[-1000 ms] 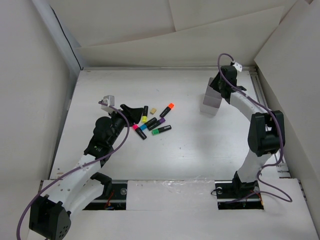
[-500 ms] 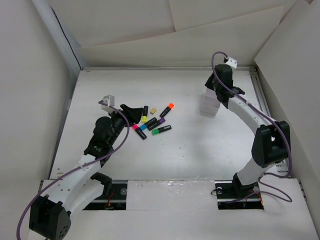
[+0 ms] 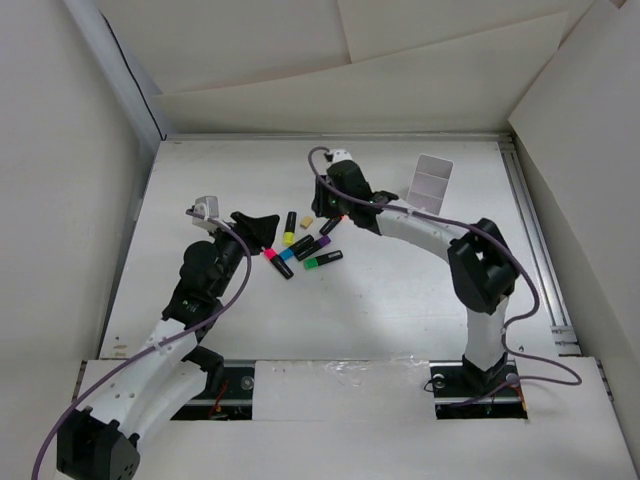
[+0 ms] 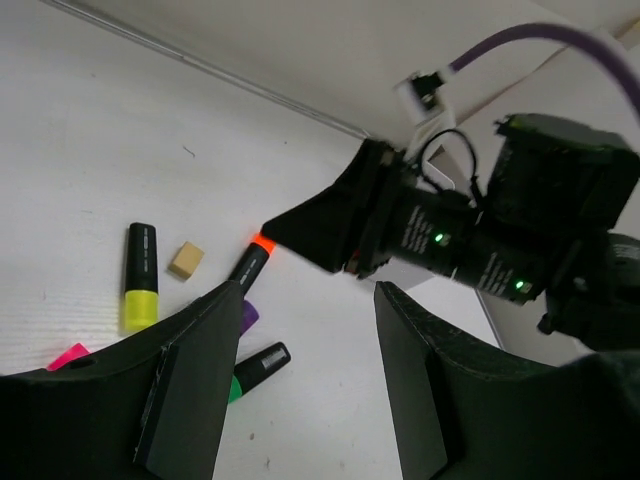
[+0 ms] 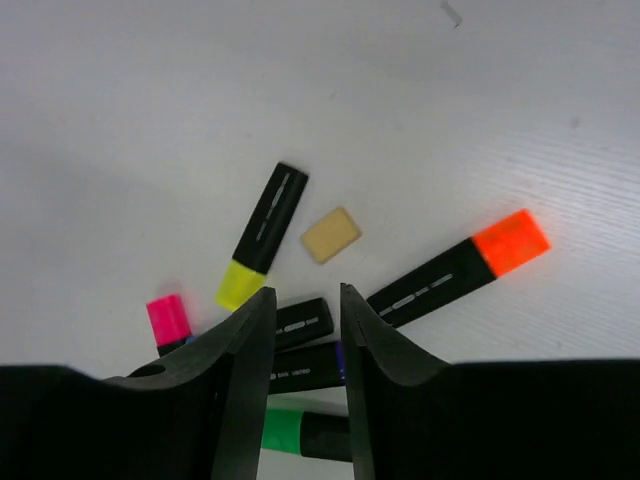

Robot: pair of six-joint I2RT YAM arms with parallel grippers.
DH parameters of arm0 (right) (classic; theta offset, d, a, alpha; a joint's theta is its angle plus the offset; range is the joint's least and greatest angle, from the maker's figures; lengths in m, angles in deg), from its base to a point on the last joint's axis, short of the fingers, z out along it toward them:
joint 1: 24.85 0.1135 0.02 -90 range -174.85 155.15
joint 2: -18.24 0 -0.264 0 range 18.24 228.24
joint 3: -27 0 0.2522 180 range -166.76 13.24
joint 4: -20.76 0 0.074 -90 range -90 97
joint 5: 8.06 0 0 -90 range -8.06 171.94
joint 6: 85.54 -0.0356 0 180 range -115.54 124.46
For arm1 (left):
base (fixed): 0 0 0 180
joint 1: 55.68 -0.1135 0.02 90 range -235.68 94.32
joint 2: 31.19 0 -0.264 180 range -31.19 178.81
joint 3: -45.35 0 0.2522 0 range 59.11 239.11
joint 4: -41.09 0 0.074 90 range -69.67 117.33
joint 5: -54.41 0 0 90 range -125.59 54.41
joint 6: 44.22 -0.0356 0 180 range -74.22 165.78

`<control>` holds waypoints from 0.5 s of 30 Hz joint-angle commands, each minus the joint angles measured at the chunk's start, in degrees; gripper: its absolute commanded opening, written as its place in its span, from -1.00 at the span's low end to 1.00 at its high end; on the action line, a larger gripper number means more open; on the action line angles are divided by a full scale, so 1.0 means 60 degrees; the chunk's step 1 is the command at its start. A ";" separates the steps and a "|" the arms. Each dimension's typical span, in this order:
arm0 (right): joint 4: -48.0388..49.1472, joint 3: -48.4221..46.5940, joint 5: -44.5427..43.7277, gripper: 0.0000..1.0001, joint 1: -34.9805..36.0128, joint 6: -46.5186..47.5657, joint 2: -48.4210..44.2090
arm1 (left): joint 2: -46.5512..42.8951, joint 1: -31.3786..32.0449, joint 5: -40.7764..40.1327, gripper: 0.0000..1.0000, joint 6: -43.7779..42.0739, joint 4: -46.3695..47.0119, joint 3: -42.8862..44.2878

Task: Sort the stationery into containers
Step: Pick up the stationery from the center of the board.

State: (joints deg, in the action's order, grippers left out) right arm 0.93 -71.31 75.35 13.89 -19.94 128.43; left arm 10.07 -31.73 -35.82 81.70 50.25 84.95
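The left gripper [image 4: 306, 300] hangs above the white table [image 4: 90, 150], its two black fingers [image 4: 190, 385] spread with nothing between them. Just beyond the left fingertip lies an orange-ended marker [image 4: 249, 264], with a beige eraser [image 4: 186, 260] and a yellow-ended marker [image 4: 139, 276] further left. A purple end [image 4: 248, 317] and a green marker [image 4: 262, 360] show at that finger's inner edge, and a pink end [image 4: 68, 356] at its outer edge. Ahead of the claw, the right gripper [image 4: 290, 228] points at the marker's orange end; whether it touches cannot be told.
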 commanded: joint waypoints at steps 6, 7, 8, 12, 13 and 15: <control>-0.0890 -0.1024 0.0732 -0.04 0.0311 0.1853 0.0955 | -0.0474 0.0023 -0.0313 0.03 0.0165 0.0267 -0.0265; -0.0980 -0.1141 0.0732 0.03 0.0412 0.1957 0.1072 | -0.0474 0.0023 -0.0313 0.03 0.0165 0.0267 -0.0265; -0.0981 -0.1360 0.0732 0.07 0.0413 0.2045 0.1189 | -0.0474 0.0023 -0.0313 0.03 0.0165 0.0354 -0.0265; -0.1625 -0.2150 0.0175 0.20 0.0501 0.2338 0.1921 | -0.0474 0.0023 -0.0314 0.03 0.0165 0.0355 -0.0265; -0.1713 -0.2283 0.0175 0.22 0.0501 0.2339 0.2039 | -0.0474 0.0023 -0.0313 0.03 0.0165 0.0355 -0.0265; -0.2107 -0.2707 0.0175 0.30 0.0501 0.2427 0.2346 | -0.0474 0.0023 -0.0313 0.03 0.0165 0.0442 -0.0265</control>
State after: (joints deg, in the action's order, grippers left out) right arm -8.51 -82.70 77.53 16.47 -7.90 141.11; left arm 7.77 -31.73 -37.59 82.32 50.25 83.84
